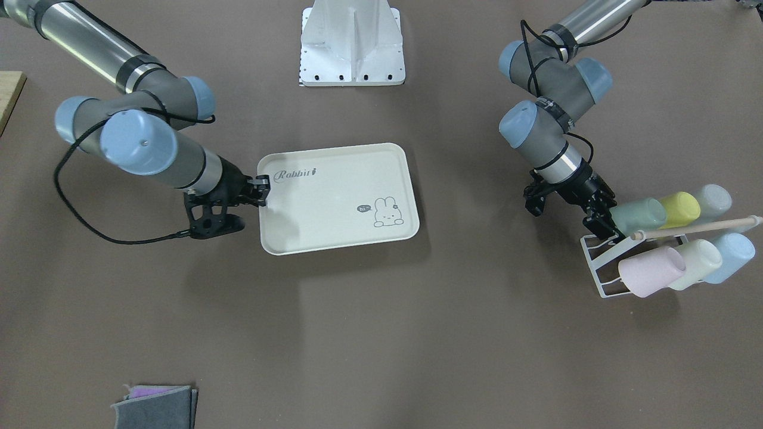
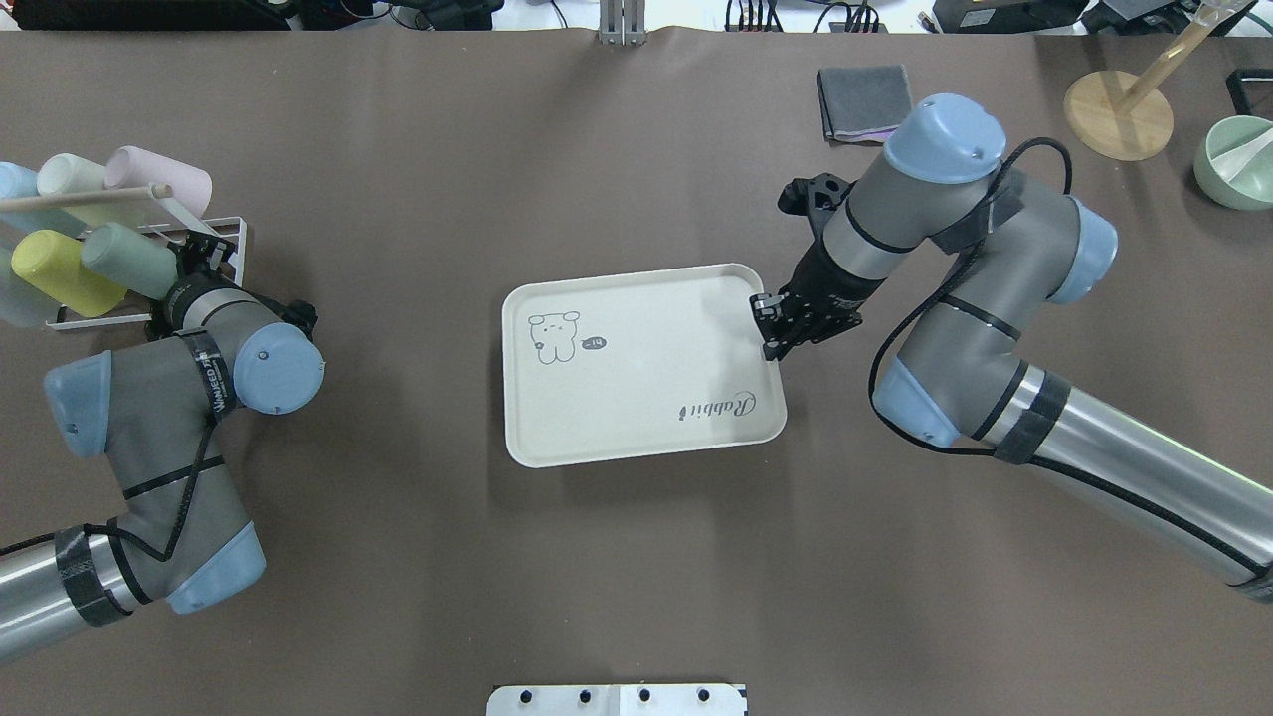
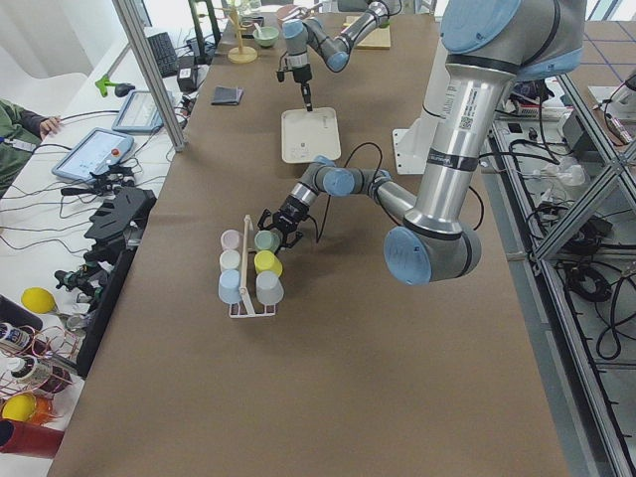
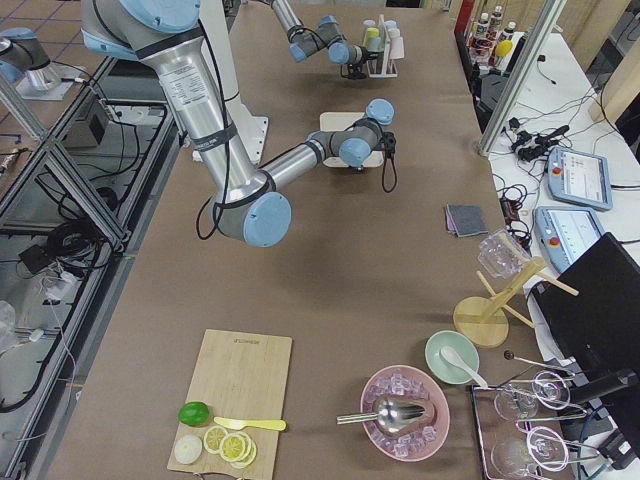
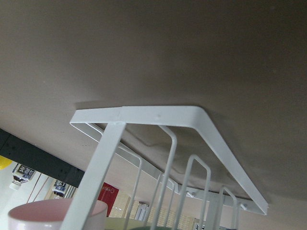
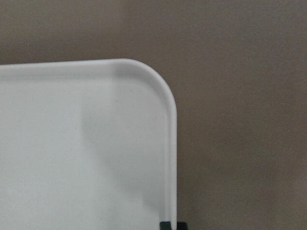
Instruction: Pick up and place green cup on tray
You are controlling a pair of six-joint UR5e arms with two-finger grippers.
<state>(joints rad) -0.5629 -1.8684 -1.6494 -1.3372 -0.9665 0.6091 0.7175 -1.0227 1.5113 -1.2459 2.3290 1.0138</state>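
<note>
The green cup (image 1: 641, 214) lies tilted on a white wire rack (image 1: 599, 280) at the table's end, beside a yellow cup (image 1: 679, 208); it also shows in the overhead view (image 2: 127, 261). My left gripper (image 1: 602, 221) is right at the cup's near end, jaws apparently open, with no fingers in its wrist view. The cream tray (image 1: 334, 202) with "Rabbit" script is held up above the table and holds nothing. My right gripper (image 1: 262, 189) is shut on the tray's short edge near a corner (image 2: 769, 328). The right wrist view shows that tray corner (image 6: 72, 143).
The rack also holds pink (image 1: 650, 271), pale cream-green (image 1: 697, 262) and light blue (image 1: 730, 256) cups under a wooden rod. A folded grey cloth (image 2: 863, 101), a wooden stand (image 2: 1119, 114) and a green bowl (image 2: 1238, 159) are on the far right. The robot base (image 1: 351, 44) is behind the tray.
</note>
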